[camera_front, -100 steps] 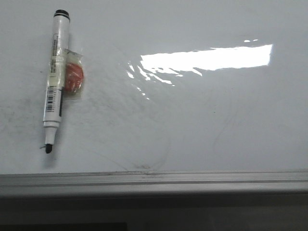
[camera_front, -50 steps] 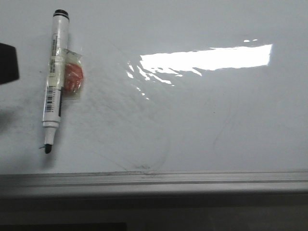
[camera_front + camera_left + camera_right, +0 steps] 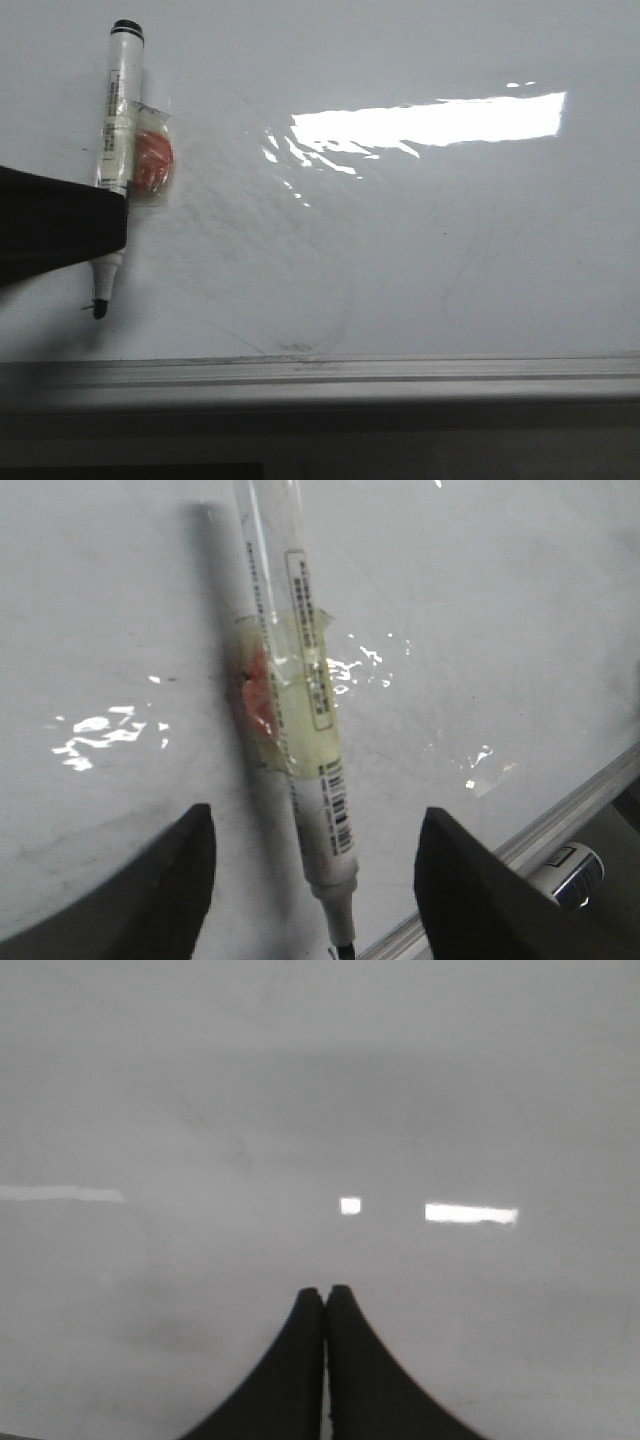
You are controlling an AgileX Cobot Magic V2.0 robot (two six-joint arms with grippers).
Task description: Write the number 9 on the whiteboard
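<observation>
marker (image 3: 114,150) lies on the whiteboard's (image 3: 420,260) left side, tip toward the edge strip (image 3: 400,372).

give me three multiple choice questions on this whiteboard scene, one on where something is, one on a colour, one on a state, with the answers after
1. Where does the marker lie on the whiteboard in the front view?
A. far left
B. centre
C. far right

2. What colour is the piece taped to the marker?
A. blue
B. orange-red
C. green

3. How do the left gripper's fingers stand?
A. shut on the marker
B. shut on nothing
C. open, one on each side of the marker

Answers:
1 A, it lies near the board's left edge, tip toward the metal strip.
2 B, the orange-red piece shows under clear tape.
3 C, the wrist view shows gaps between both fingers and the barrel.
</observation>
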